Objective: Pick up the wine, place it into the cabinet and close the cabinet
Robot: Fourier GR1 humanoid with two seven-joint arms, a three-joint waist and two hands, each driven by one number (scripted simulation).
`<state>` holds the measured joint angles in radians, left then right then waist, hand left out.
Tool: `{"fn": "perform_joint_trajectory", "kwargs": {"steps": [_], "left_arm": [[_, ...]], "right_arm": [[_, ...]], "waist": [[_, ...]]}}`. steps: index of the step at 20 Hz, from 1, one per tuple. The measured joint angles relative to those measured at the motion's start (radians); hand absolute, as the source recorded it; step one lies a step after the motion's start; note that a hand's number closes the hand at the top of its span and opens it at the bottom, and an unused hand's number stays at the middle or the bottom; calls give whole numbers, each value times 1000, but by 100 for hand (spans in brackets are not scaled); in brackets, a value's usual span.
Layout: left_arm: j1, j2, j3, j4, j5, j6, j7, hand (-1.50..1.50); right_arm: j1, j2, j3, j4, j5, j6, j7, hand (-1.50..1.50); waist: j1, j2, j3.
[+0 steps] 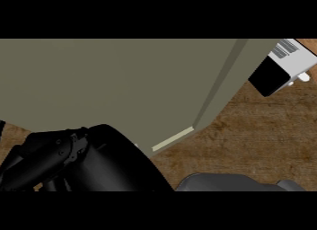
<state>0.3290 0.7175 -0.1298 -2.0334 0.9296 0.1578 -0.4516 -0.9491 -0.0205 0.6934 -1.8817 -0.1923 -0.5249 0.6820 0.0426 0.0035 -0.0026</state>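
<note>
Cabinet (101,85) fills most of your head view: a broad, flat olive-grey panel, matte and without markings, with a straight edge running diagonally from upper right toward the lower middle. Along that edge you see a narrow stepped face and a pale cream strip at the lower corner.

Surface (266,134) to the right is brown wood with a mottled grain. At the upper right corner sits a boxy white appliance (283,67) with a glossy black front and a small white knob; part of it is hidden behind the cabinet's edge.

Left hand (48,157) shows at the lower left, black, angular and faceted, pressed close against a smooth, rounded black mass beside it. You cannot tell from this view whether its fingers are curled or straight, or whether they hold anything.

Wine: you cannot make it out here; nothing shaped like a bottle is clearly visible.

Grey rounded shape (234,183) lies at the lower edge, right of centre; what it is cannot be told.
</note>
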Motion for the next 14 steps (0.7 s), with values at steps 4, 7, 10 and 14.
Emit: {"fn": "perform_joint_trajectory", "kwargs": {"steps": [4, 7, 10, 14], "left_arm": [[-6, -8, 16, -4, -3, 6, 18, -150], [-15, -16, 23, -10, -10, 17, 34, -150], [-20, -29, 29, -11, -22, 17, 41, -150], [-30, -48, 38, 8, -39, 3, 47, -150]], "right_arm": [[-142, 13, -79, 176, -24, 29, -52, 150], [-209, 16, -125, 295, 0, 73, -92, 150], [-243, 19, -167, 419, 1, 102, -162, 150], [-274, 20, -240, 567, -28, 164, -246, 150]], "waist": [[-5, -1, 1], [-13, -1, 1], [-15, 0, 1], [-18, 0, 1]]}}
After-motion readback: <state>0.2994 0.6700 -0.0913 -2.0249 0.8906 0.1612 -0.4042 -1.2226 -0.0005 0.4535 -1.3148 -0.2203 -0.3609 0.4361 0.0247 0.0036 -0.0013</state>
